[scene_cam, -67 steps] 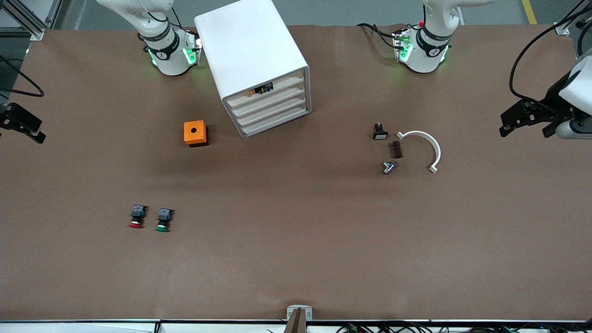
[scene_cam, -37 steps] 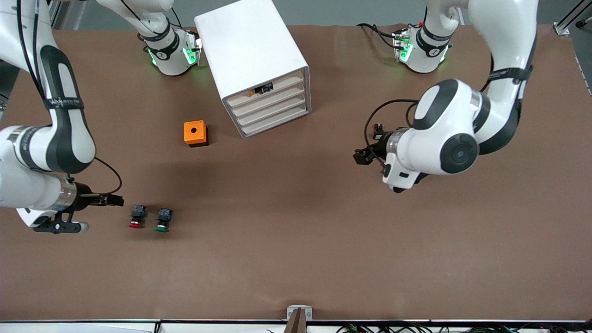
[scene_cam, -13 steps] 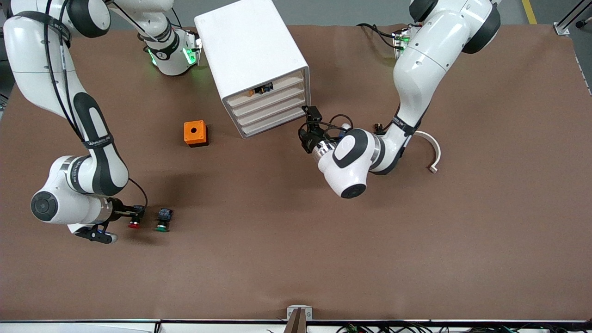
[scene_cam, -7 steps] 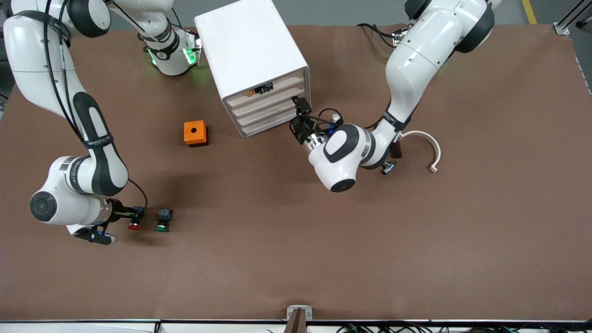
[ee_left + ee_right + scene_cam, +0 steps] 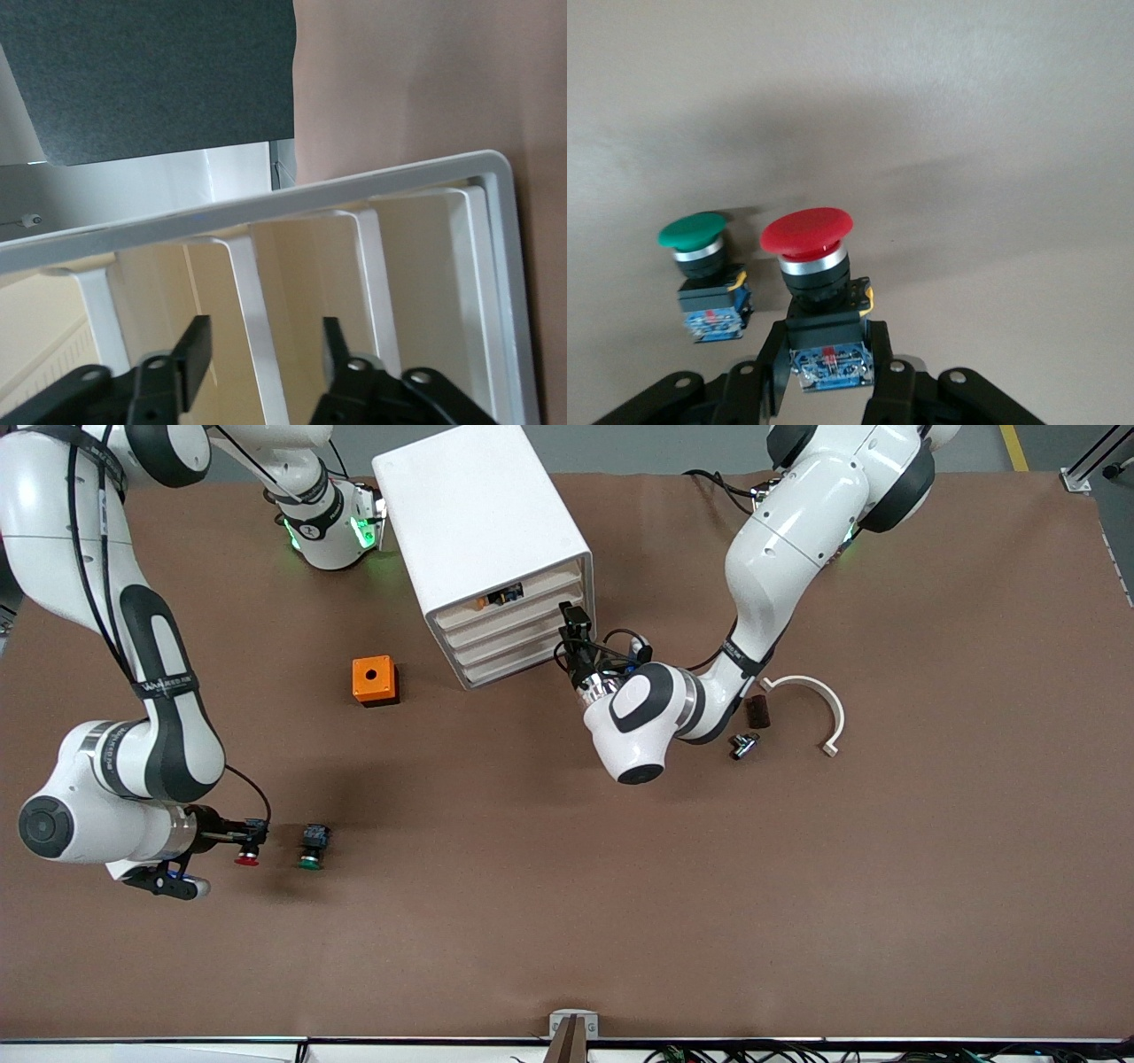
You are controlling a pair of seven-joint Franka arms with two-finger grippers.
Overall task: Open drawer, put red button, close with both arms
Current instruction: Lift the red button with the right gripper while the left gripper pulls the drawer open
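The white cabinet (image 5: 483, 522) stands between the arm bases, with four drawers on its front. The top drawer (image 5: 545, 584) has the dark notch and sits pushed in. My left gripper (image 5: 573, 624) is open at the cabinet front, by the drawers' end toward the left arm. In the left wrist view (image 5: 263, 350) its fingers straddle a white drawer lip without touching it. My right gripper (image 5: 252, 838) is shut on the red button (image 5: 246, 858), low over the table. In the right wrist view (image 5: 826, 354) the fingers clamp its blue-and-black block, red cap (image 5: 808, 232) pointing away.
The green button (image 5: 310, 849) lies beside the red one, also in the right wrist view (image 5: 700, 243). An orange box (image 5: 374, 680) sits beside the cabinet. A white curved piece (image 5: 819, 700), a brown block (image 5: 757, 711) and a small metal part (image 5: 742, 744) lie by the left arm.
My right gripper has taken the red button and drawn it a little away from the green one. My left gripper has moved in from the table's end to the cabinet front.
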